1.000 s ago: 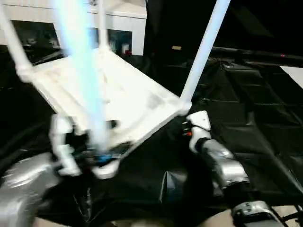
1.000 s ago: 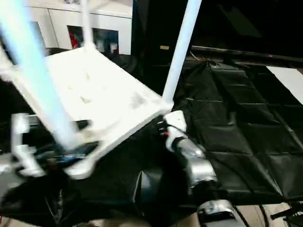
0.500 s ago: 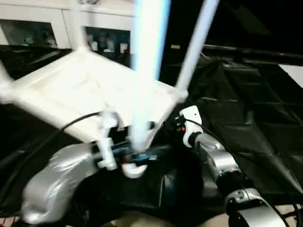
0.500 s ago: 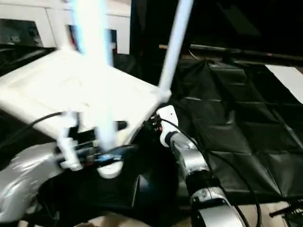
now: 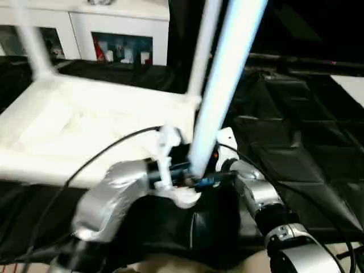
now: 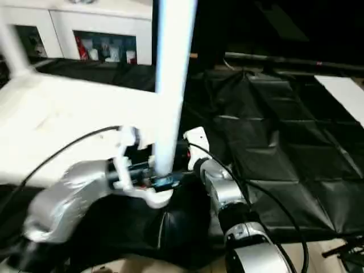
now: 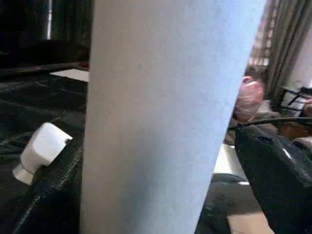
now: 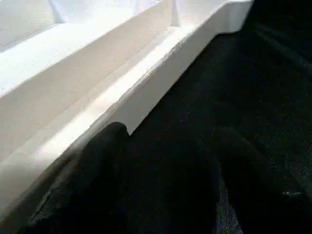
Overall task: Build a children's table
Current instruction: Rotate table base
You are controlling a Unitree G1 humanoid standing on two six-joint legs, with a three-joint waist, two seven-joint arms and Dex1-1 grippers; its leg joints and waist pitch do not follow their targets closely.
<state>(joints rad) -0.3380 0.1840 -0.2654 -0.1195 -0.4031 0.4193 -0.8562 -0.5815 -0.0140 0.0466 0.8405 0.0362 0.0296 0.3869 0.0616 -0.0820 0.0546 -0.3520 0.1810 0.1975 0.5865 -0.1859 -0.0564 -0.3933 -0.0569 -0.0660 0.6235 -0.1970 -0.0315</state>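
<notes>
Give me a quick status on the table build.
Left gripper around near leg. Right gripper at tabletop edge. Table upside down. Nothing blocking.

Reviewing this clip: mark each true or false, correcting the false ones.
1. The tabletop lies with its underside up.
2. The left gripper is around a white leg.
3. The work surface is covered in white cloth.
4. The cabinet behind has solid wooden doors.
1. True: the tabletop lies underside up, with legs rising from its corners.
2. True: the left gripper is around the near leg, close to its lower end.
3. False: the cloth is black.
4. False: the cabinet has glass doors, with coloured items visible inside.
</notes>
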